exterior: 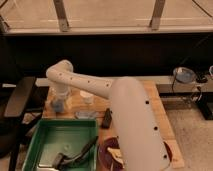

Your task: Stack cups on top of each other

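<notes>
A light blue cup [58,105] stands at the far left of the wooden table [155,107]. A white cup [87,96] stands upright a little to its right, apart from it. My arm reaches from the lower right across the table, bends at the far left and points down. My gripper [59,99] hangs straight over the blue cup, at or just above its rim, and partly hides it. I cannot tell whether it touches the cup.
A green tray [45,137] holding dark utensils sits at the front left. A grey-blue flat lid [86,115] and a black object [106,118] lie mid-table. A purple bowl [107,155] sits at the front. A dark chair [17,97] stands to the left.
</notes>
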Robot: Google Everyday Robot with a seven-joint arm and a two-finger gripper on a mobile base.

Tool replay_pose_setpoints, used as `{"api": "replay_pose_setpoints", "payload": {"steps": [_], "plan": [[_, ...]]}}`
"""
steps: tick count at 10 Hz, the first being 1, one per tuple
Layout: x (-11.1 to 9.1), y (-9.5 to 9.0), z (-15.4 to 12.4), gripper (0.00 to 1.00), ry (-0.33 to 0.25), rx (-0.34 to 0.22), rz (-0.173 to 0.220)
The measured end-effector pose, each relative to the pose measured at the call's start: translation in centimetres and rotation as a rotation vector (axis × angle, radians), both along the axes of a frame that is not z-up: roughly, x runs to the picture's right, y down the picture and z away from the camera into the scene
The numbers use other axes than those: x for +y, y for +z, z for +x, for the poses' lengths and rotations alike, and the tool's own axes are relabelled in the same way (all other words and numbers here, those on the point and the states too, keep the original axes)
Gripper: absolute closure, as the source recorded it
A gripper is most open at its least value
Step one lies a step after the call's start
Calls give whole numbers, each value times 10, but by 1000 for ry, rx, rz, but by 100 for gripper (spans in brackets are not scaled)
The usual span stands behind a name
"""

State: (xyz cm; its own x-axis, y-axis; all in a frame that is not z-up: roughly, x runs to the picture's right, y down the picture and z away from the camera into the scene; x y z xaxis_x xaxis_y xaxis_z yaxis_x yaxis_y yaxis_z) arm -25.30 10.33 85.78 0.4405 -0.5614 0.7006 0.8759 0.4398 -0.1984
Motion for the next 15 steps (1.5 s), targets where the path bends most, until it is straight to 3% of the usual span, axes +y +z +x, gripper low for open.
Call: {"api": "replay_pose_setpoints", "payload": {"steps": [2, 6, 8, 9, 12, 15], "plan": [[10, 5, -4, 39, -4, -3, -31], [13, 9, -4, 81, 11, -1, -56], [-5, -2, 1, 97, 46, 5, -25], [-20, -13, 6, 100, 67, 10, -2], [-65, -49, 24, 100, 115, 36, 76], [-120, -89, 75, 100, 217, 91, 172]]}}
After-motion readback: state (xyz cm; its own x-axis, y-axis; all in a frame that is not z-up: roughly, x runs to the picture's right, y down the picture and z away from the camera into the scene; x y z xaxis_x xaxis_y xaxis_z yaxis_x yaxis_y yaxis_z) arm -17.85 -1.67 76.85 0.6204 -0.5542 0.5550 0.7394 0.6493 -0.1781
